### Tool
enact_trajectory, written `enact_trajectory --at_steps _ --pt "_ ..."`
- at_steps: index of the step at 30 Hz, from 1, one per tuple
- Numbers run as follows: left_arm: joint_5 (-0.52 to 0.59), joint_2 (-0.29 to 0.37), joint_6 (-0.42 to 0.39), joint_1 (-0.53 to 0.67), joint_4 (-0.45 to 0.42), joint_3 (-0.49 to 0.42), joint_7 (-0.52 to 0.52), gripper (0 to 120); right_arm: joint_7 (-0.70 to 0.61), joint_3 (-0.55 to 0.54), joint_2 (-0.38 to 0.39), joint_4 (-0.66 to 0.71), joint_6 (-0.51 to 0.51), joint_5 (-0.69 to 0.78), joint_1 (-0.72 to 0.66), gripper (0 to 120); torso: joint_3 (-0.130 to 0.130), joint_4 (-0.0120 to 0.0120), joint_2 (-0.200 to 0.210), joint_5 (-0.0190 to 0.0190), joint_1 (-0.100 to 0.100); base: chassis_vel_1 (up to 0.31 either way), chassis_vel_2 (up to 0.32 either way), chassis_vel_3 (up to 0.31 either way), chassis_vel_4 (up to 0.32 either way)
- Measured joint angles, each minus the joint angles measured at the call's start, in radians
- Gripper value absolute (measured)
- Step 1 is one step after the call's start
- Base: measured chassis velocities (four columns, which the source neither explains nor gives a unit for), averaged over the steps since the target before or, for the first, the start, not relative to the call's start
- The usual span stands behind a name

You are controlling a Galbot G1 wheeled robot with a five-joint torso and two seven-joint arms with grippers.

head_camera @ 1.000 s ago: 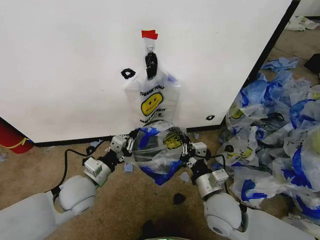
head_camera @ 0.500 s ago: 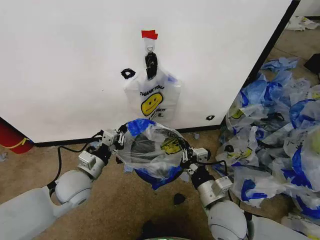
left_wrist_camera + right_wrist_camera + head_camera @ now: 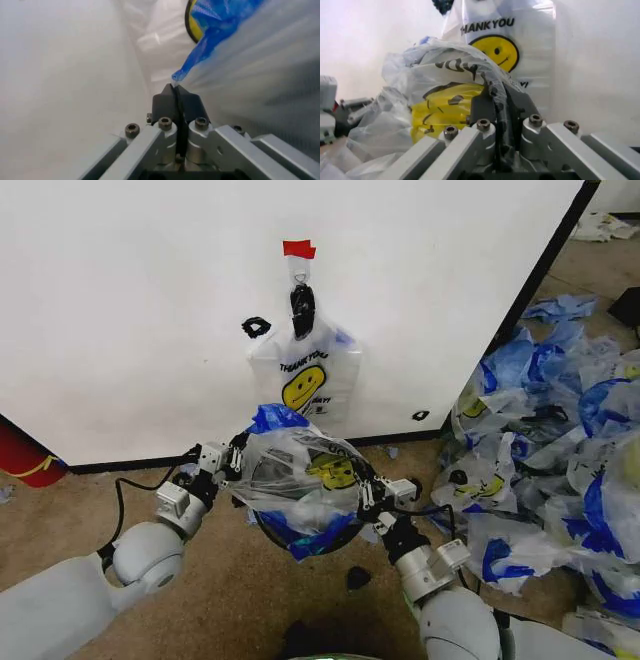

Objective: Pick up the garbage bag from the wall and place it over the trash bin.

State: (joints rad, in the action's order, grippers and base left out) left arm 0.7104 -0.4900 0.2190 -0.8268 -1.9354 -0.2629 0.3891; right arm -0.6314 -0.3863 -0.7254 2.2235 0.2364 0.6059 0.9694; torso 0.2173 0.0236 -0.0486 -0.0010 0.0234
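**Stretching the bag open above the bin**

We are holding the thin translucent white plastic garbage bag just below the hanging smiley bag, left gripper and right gripper each clamped on opposite edges, spreading its mouth to fit the round black trash bin beneath.

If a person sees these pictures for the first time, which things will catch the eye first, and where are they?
First, the garbage bag stretched open between the left gripper and the right gripper, both shut on its edges, over the bin before the wall. Behind it, another smiley-face bag hangs on the wall from a hook under red tape. On the robot's right lies a heap of blue-and-white bags.
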Motion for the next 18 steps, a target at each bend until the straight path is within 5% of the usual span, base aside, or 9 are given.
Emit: enact_trajectory --at_steps 18 --pt "-0.003 -0.065 0.014 -0.004 0.056 -0.093 0.001 0 0.015 0.038 -0.04 -0.002 0.025 0.025 -0.017 1 0.0 0.0 0.0 0.0001 0.0 0.0 0.0 0.0 0.0"
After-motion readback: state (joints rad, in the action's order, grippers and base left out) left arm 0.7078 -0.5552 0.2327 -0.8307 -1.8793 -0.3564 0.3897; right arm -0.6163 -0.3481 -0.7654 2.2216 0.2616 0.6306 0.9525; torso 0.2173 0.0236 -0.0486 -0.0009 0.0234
